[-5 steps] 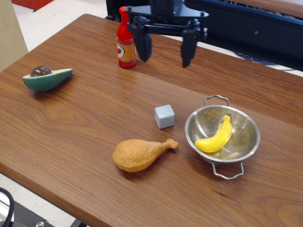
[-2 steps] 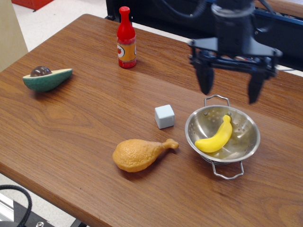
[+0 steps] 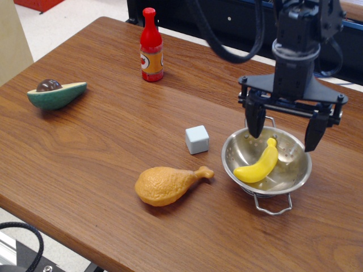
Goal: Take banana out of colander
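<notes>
Spread wide, the gripper's (image 3: 284,136) two black fingers (image 3: 254,120) point down over the colander (image 3: 266,161), one tip above the bowl's far-left rim, the other above its far-right rim, with nothing between them. Whether either tip touches the steel cannot be told from this angle. Above the fingers, a black crossbar joins them to a dark cylindrical wrist, and cables loop up toward the back of the desk.

Below the open fingers lies the banana (image 3: 258,164), bright yellow and curved, resting inside the colander with its thin end toward the far rim and its thick end toward the near-left wall. The colander sits near the desk's right edge, toward the front, one wire handle facing the back and the other facing the front edge.

Just left of the colander stands a small pale cube (image 3: 197,139), apart from the bowl. Nearer the front edge, a drumstick (image 3: 168,184) lies on its side, its bone end pointing toward the colander. A red bottle (image 3: 151,46) stands upright well back on the desk (image 3: 102,141), toward the far-left corner. Half an avocado (image 3: 56,94), pit showing, rests close to the left edge.
</notes>
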`<state>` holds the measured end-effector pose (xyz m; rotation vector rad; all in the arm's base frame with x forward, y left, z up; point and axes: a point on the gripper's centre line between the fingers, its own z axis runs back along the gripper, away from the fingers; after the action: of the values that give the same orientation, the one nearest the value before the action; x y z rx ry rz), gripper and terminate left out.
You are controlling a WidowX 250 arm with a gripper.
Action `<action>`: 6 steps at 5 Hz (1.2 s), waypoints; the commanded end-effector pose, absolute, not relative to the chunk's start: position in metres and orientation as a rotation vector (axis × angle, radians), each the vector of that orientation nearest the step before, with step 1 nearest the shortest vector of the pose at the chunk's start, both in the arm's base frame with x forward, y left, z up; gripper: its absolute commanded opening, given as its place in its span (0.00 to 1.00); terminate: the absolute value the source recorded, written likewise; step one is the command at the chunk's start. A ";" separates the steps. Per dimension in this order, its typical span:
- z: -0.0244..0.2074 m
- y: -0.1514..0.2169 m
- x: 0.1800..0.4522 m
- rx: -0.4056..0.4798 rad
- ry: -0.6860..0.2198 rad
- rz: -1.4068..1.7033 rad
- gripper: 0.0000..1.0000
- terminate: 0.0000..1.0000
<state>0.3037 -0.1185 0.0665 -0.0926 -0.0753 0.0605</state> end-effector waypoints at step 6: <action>0.040 -0.120 0.291 -0.037 -0.137 0.084 1.00 0.00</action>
<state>0.2909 -0.1182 0.0297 -0.0254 -0.1071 0.0888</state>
